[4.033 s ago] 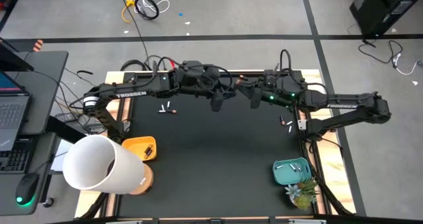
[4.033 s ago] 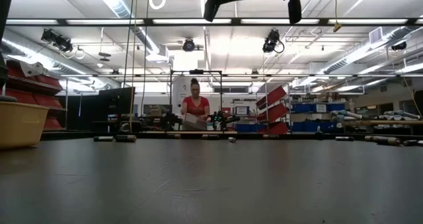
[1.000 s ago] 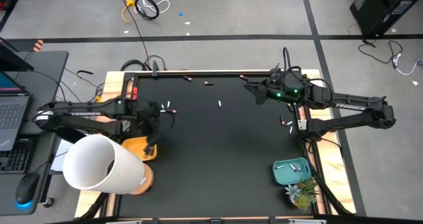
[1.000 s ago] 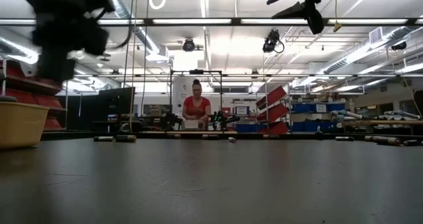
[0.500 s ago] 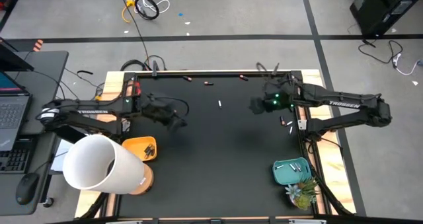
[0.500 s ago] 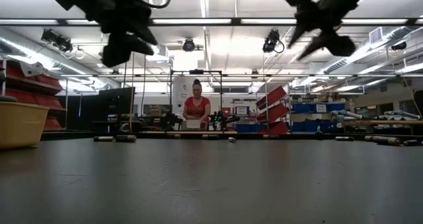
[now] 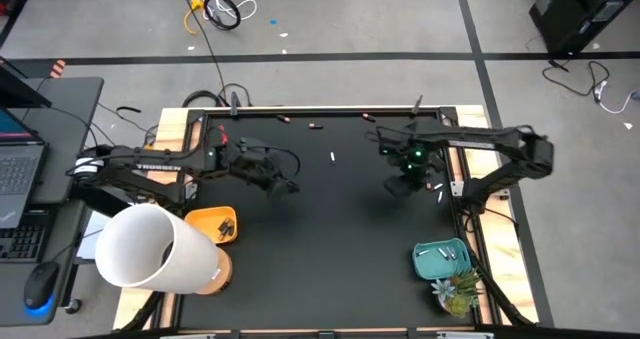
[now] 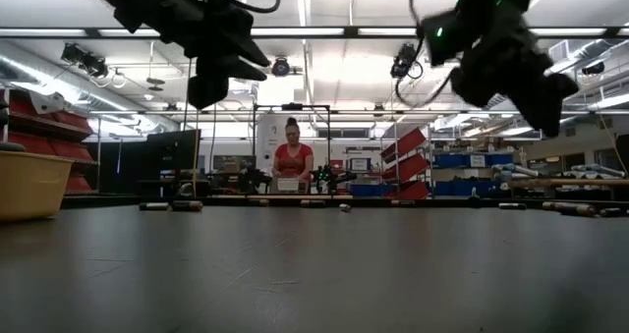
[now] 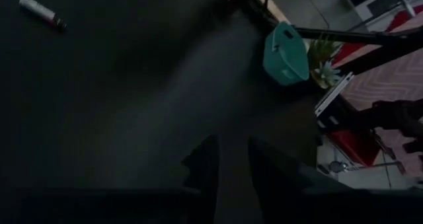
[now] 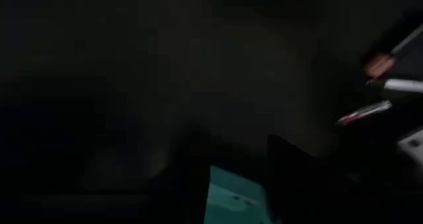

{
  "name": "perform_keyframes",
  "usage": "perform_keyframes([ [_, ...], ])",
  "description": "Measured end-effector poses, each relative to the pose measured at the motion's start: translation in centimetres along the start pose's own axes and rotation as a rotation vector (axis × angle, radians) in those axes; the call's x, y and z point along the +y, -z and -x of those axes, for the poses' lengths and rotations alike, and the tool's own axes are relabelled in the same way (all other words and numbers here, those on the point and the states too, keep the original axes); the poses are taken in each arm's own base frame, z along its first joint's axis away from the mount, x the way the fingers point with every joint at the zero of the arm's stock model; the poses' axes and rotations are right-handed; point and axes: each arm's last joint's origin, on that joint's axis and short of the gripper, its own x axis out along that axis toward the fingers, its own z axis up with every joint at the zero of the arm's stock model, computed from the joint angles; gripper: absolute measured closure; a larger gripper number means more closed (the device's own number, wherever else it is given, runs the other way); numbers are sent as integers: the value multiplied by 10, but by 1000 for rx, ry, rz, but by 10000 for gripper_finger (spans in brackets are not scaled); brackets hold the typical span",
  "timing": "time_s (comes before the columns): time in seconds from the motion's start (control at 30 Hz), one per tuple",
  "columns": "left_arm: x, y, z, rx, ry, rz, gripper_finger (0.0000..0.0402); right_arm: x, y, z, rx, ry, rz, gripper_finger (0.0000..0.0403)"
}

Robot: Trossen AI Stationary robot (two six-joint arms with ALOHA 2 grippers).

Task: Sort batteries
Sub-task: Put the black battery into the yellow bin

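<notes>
High view: left gripper [image 7: 287,186] and right gripper [image 7: 397,186] both hover over the black mat [image 7: 330,239], loose batteries [image 7: 332,157] near its far edge, some beside the right gripper. Left wrist view: fingers [image 9: 201,171] slightly parted, holding nothing. Right wrist view: can't tell. Tiny batteries could roll away if nudged.

Two arms work over one black table [image 7: 330,229]. Two small bins sit on it: one yellow bin [image 7: 212,224] and one teal bin [image 7: 441,260]. One big white cup [image 7: 150,249] stands by the yellow bin. About six loose batteries [image 7: 333,157] show on the mat, though some are too small to count surely. One person [image 8: 291,161] stands in the room behind.
</notes>
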Motion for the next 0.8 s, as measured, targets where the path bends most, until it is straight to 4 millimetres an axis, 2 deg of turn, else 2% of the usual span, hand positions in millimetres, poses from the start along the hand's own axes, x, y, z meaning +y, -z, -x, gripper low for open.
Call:
perform_keyframes([
  [0.2,-12,-13,6,-25,4,-36,305,-18,-38,-16,103,25,17,268],
  [0.37,-21,-19,9,-33,13,-65,305,-44,-59,-19,131,26,-16,268],
  [0.63,-22,-15,8,-11,-5,-63,305,-94,-73,-7,106,34,-121,268],
  [0.8,-20,-14,8,-15,-33,-60,305,-115,-74,-3,103,66,-145,268],
])
